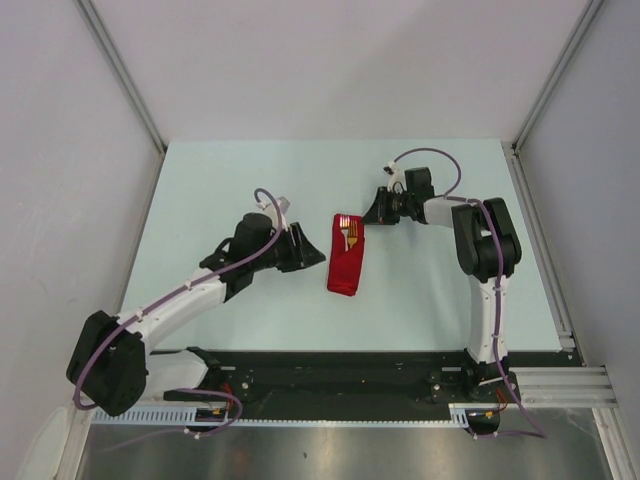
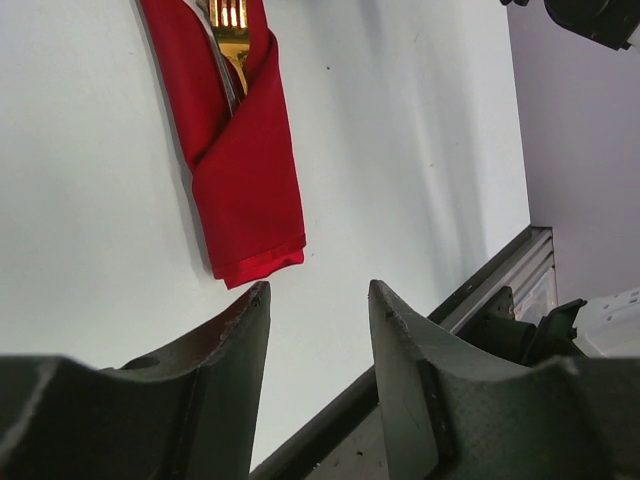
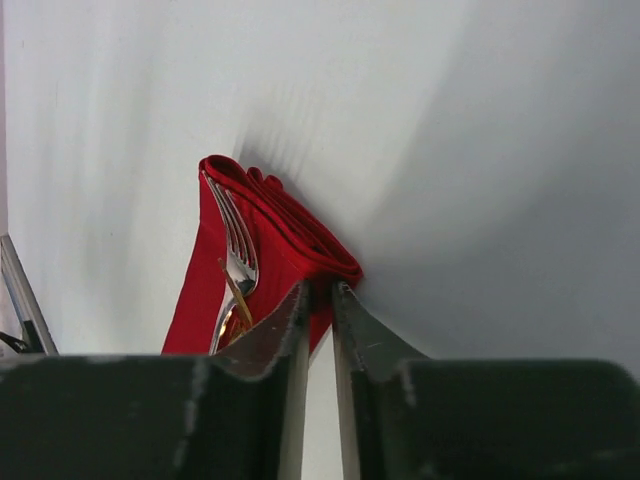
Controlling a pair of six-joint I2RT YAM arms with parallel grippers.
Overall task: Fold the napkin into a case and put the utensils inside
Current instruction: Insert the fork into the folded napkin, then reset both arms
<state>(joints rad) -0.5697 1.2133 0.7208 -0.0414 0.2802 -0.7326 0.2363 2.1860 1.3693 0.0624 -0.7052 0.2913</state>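
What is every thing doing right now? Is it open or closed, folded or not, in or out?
napkin: folded into a long case, lying flat on the table.
utensils: tucked inside the napkin, fork tines poking out.
left gripper: jaws open, empty, apart from the napkin.
right gripper: jaws nearly closed at the napkin's edge; pinching it or not, cannot tell.

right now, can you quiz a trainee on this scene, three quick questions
1. True or false: the fork lies on the table beside the napkin, outside it.
2. The left jaws are: A) open and empty, B) shut on the napkin, C) shut on the fork.
3. Fill in: in the top view, the fork's tines show at the napkin's ___ end (near or far).

Key: 1 false, it is tucked inside the fold; 2 A; 3 far.
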